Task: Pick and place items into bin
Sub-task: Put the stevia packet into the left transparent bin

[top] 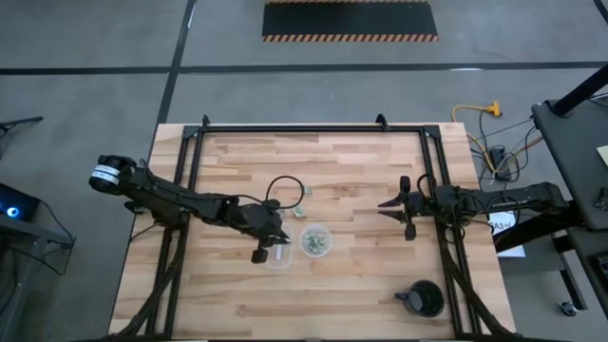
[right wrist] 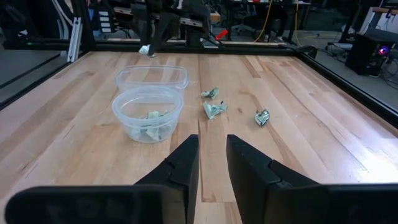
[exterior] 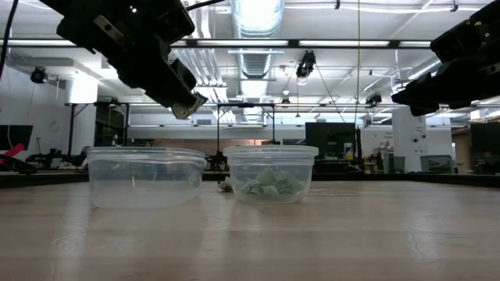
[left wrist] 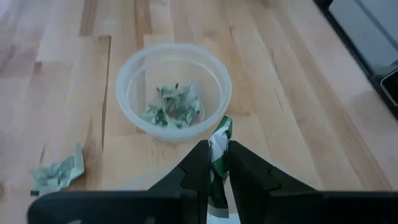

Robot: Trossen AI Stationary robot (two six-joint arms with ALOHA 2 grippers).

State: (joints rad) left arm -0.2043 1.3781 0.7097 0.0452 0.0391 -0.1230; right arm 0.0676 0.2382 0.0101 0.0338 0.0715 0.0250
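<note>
Nearest you in the low view stand two clear containers on the table: the empty rectangular one and, just beside it at its 3 o'clock, the filled cup holding a heap of pale green pieces. In the high view the filled cup sits near the table's centre, with the empty one touching or nearly touching it at its 9 o'clock. Your left end effector hangs above the empty container, its fingers pressed onto a crumpled green-and-silver piece that sticks out past the tips. Three more loose pieces lie on the bare wood just beyond the containers, toward 12 o'clock in the high view. Your right end effector waits well apart at 3 o'clock of the containers, raised off the table, fingers parted by a narrow gap with nothing between them. A black round mug-like object stands near the table's 5 o'clock corner.
</note>
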